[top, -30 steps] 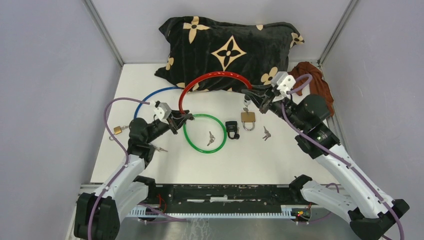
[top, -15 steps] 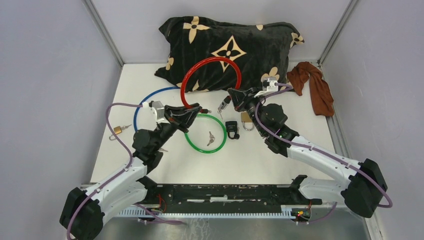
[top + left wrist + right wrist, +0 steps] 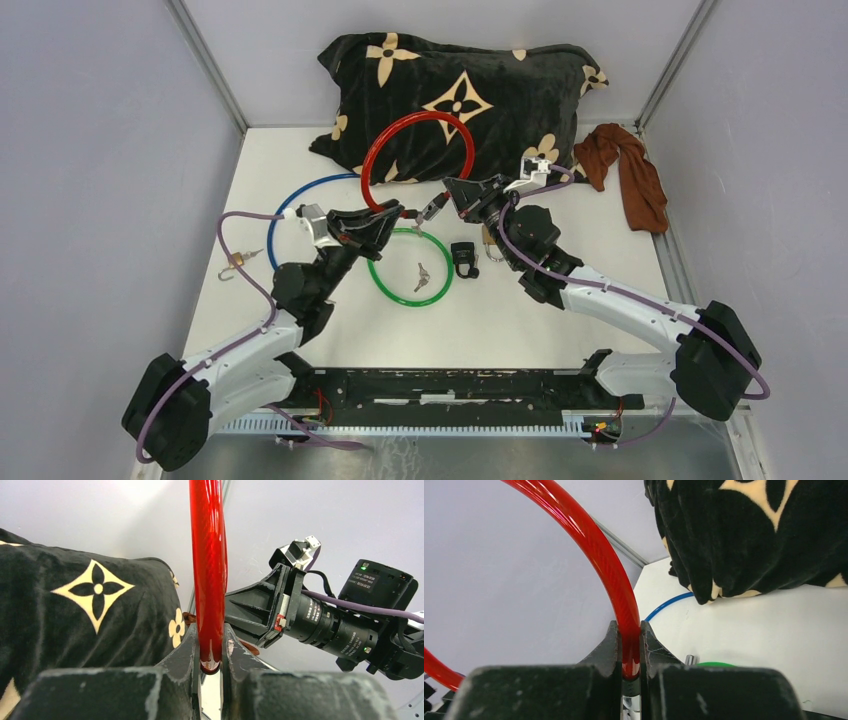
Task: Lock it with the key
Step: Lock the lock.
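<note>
Step in hand, as I read it: mating the two ends of the red cable to close the loop before any key turns. The cable stands as an arch at centre frame, in front of the pillow, with one end in each gripper. To do it well, the left gripper, left of centre, should serve as a steady anchor with its end pointed rightward. The right gripper should feed its end in along the same line without twist, so the cable's spring does not throw the ends off axis. The ends are near each other and not joined. The small dark piece in the gap between them is the cable's lock head, fixed to the right end, with keys hanging from it. Loose keys lie inside the green loop, below centre; cannot tell which lock they fit. Likely risk: the cable slipping through the pads under bend load. Left fingers are narrow and clamped on the cable close to its end. The left wrist view shows the red tube squeezed between both pads, its end seated in the pinch. Right fingers are likewise narrow, pinching the other end. The right wrist view shows the tube curving down into the pinch, with a pad touching it on each side.
</note>
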`<state>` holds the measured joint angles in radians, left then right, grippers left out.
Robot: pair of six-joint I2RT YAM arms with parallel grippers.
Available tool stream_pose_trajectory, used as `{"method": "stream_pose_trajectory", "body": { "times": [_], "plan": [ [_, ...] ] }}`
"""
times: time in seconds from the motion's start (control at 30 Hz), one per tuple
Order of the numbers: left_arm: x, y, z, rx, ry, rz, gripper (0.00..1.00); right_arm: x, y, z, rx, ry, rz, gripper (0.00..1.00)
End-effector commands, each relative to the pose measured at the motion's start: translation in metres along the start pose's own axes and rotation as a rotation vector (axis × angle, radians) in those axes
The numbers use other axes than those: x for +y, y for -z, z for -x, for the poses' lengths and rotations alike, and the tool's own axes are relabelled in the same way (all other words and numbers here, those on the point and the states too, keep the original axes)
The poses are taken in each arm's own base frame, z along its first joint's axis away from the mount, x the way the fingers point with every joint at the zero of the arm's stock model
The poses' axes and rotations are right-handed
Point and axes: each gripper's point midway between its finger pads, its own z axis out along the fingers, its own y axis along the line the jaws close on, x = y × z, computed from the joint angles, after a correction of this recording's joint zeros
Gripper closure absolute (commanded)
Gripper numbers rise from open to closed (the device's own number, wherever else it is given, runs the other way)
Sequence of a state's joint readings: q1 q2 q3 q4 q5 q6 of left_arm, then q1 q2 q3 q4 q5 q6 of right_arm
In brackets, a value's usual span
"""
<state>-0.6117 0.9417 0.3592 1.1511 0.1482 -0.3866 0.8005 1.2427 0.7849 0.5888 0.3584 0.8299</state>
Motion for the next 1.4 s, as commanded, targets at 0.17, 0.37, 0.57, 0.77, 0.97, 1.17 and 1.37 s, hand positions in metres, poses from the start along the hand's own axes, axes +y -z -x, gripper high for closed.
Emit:
{"method": "stream_pose_trajectory", "body": {
  "times": [0.17, 0.37, 0.57, 0.77, 0.97, 1.17, 1.37],
  "plan": [
    [-0.019, -0.013, 0.043, -0.173, -0.059, -0.063, 0.98, 0.023, -0.007, 0.017, -0.059, -0.146, 0.068, 1.00],
    [-0.023, -0.013, 0.042, -0.182, -0.139, -0.084, 0.98, 0.025, -0.007, 0.016, -0.054, -0.149, 0.077, 1.00],
    [-0.025, -0.010, 0.048, -0.210, -0.244, -0.099, 0.98, 0.022, -0.005, 0.017, -0.059, -0.150, 0.073, 1.00],
    [-0.023, -0.010, 0.043, -0.188, -0.256, -0.096, 0.98, 0.026, -0.004, 0.018, -0.058, -0.153, 0.084, 1.00],
    [-0.025, -0.013, 0.036, -0.164, -0.199, -0.107, 0.98, 0.031, -0.006, 0.016, -0.048, -0.170, 0.105, 1.00],
    [-0.028, -0.013, 0.029, -0.148, -0.205, -0.116, 0.98, 0.034, -0.008, 0.015, -0.043, -0.187, 0.119, 1.00],
    [-0.029, -0.013, 0.024, -0.140, -0.254, -0.134, 0.98, 0.038, -0.007, 0.015, -0.039, -0.201, 0.135, 1.00]
  ]
}}
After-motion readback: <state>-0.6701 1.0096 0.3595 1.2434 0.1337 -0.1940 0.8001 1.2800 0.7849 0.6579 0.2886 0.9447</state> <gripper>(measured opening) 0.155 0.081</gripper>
